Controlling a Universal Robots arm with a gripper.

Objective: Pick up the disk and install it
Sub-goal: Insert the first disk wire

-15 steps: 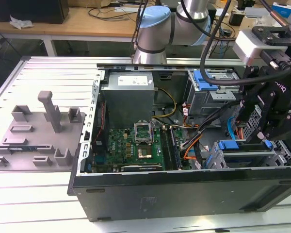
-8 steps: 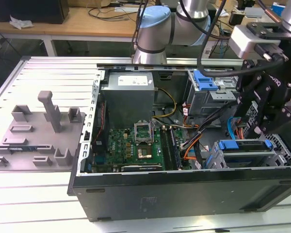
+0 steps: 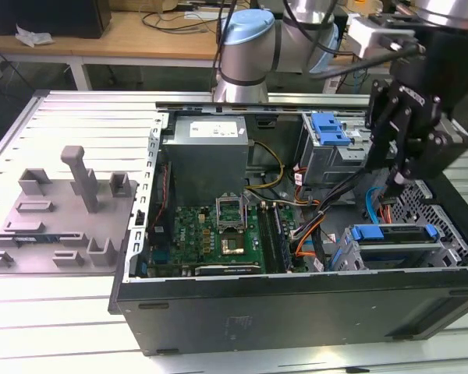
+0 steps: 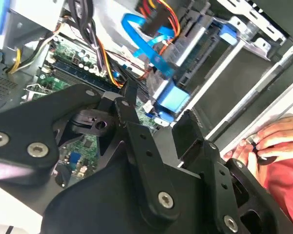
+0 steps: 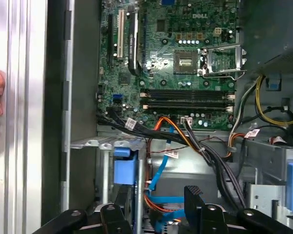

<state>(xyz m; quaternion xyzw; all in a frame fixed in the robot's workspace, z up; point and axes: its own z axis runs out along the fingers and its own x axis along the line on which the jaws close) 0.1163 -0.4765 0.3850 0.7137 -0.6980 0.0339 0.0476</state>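
Found disk point(image 3: 395, 236) seated in drive cage of open computer case point(image 3: 296, 312), lower right of exterior frame, blue bracket uppermost. Noted gripper point(image 3: 394, 185) just above it, apart, no contact. Checked fingers point(image 4: 185, 129) in second wrist view: spread wide, gripping nothing. Logged person's hand point(image 4: 273, 139) beside case wall.

Cramped over the drive bay, open over the board

In the open computer case point(image 3: 296, 312), a black cable bundle point(image 5: 215, 161) and a blue cable point(image 5: 158, 170) cross the gap beside the disk point(image 3: 394, 234), just under the gripper point(image 3: 394, 183), its jaws apart. The tall grey power box point(image 3: 207, 156) walls one end of the motherboard point(image 3: 218, 234), which lies low and open from above. A person's hand point(image 4: 273, 139) lies just outside the case wall.
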